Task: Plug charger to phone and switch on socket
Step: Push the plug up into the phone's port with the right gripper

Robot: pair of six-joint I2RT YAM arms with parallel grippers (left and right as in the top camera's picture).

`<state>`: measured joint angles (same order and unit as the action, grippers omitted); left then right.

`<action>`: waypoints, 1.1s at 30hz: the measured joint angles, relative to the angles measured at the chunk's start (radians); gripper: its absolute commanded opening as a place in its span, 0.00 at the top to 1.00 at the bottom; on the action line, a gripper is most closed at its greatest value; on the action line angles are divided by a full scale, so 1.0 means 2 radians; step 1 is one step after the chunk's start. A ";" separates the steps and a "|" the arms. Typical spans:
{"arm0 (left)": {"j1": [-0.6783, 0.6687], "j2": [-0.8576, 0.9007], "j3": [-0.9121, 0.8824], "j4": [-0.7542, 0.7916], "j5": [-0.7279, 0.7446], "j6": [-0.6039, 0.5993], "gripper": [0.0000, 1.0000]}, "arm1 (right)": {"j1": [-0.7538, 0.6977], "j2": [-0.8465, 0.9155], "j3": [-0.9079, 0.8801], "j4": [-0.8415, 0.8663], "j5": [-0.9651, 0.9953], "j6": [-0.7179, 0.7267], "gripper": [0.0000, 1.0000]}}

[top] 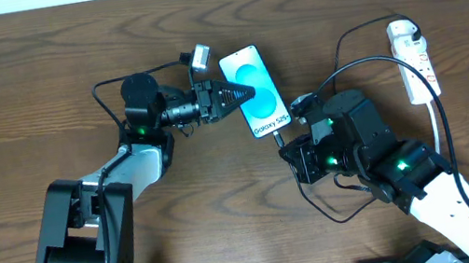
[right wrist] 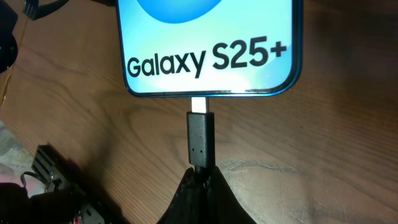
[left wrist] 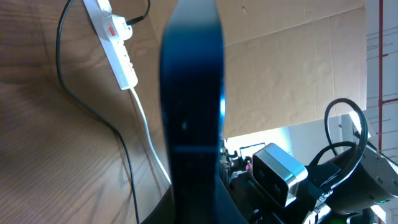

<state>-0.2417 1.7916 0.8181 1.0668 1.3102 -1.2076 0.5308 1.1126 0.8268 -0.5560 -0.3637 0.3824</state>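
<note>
Closing on the port: the right tool [right wrist: 199,186] is pinched tight on the charger [right wrist: 201,140] just behind its plug. The plug's silver tip meets the bottom edge of the phone [top: 263,84], dead centre. How deep it sits, I can't tell. Plug and phone share one long axis, running far-left to near-right across the desk [top: 42,105]. The phone's bottom end points near-right, straight at the right tool. The left tool [top: 243,94] is clamped on the phone from its left side, bracing it, screen up. A push along that line, toward far-left, looks like the call. The socket [top: 415,65] lies far right, long axis near-to-far, well apart, nearer the right arm.
</note>
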 measured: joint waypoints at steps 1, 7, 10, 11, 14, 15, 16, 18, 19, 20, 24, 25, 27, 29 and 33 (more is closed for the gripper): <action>0.000 0.000 0.000 0.000 0.000 0.000 0.93 | 0.000 0.000 0.000 0.000 0.000 0.000 0.99; 0.000 0.000 0.000 0.000 0.000 0.000 0.93 | 0.000 0.000 0.000 0.000 -0.001 0.000 0.99; 0.000 0.000 0.000 0.000 0.000 0.000 0.92 | 0.000 0.000 0.000 0.002 -0.001 0.000 0.99; 0.000 0.000 0.000 0.000 -0.001 0.000 0.93 | 0.000 0.000 0.000 0.004 -0.002 0.000 0.99; 0.000 0.000 0.000 0.000 -0.003 0.000 0.92 | 0.000 0.000 0.000 0.006 -0.001 0.000 0.99; 0.000 0.000 0.000 0.000 -0.003 0.000 0.92 | 0.000 0.000 0.000 0.006 -0.001 0.000 0.99; 0.000 0.000 0.000 0.000 -0.004 0.000 0.93 | 0.000 0.000 0.000 0.006 -0.001 0.000 0.99; 0.000 0.000 0.000 0.000 -0.004 0.000 0.93 | 0.000 0.000 0.000 0.006 -0.001 0.000 0.99; 0.000 0.000 0.000 0.000 -0.004 0.000 0.93 | 0.000 0.000 0.000 0.006 -0.001 0.000 0.99; 0.000 0.000 0.000 0.000 -0.004 0.000 0.93 | 0.000 0.000 0.000 0.006 -0.001 0.000 0.99; 0.000 0.000 0.000 0.000 -0.004 0.000 0.92 | 0.000 0.000 0.000 0.007 0.001 0.000 0.99; 0.000 0.000 0.000 0.000 -0.004 0.000 0.92 | 0.000 0.000 0.000 0.007 0.001 0.000 0.99; 0.001 0.000 0.000 0.000 -0.002 0.002 0.93 | 0.000 0.000 0.000 0.008 0.003 -0.001 0.99; 0.001 0.000 0.000 0.000 0.000 0.002 0.93 | 0.000 0.000 0.000 0.011 0.003 -0.002 0.99; 0.001 0.000 0.000 0.000 0.000 0.002 0.92 | 0.000 0.000 0.000 0.014 0.003 -0.002 0.99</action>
<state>-0.2401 1.7916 0.8177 1.0668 1.3109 -1.2026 0.5308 1.1126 0.8268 -0.5274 -0.3576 0.3779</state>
